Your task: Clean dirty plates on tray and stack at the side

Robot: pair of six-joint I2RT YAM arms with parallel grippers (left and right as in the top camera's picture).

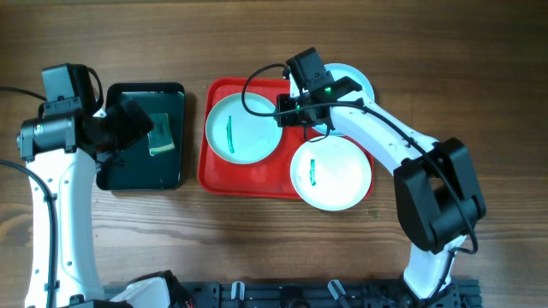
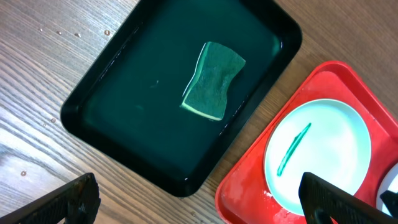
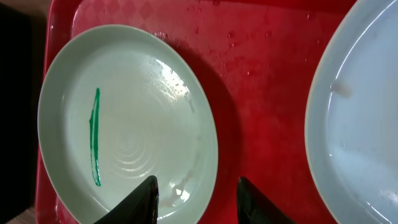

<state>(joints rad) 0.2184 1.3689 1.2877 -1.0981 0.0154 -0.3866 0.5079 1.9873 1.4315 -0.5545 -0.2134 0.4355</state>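
Note:
The red tray (image 1: pixel 214 175) lies mid-table. One dirty plate (image 1: pixel 244 128) with a green smear sits in its left half. A second smeared plate (image 1: pixel 331 174) lies at the front right, over the tray's rim. A third plate (image 1: pixel 358 81) at the back right is mostly hidden by my right arm. My right gripper (image 1: pixel 287 111) is open. In the right wrist view its fingers (image 3: pixel 199 202) straddle the right rim of the left plate (image 3: pixel 137 124); another plate (image 3: pixel 360 112) is at the right edge. My left gripper (image 1: pixel 128 128) is open and empty (image 2: pixel 199 208).
A dark green-black tray (image 1: pixel 145 167) stands left of the red tray and holds a green sponge (image 1: pixel 161 135). The sponge also shows in the left wrist view (image 2: pixel 213 81), inside the dark tray (image 2: pixel 93 118), with the red tray (image 2: pixel 249 180) beside it.

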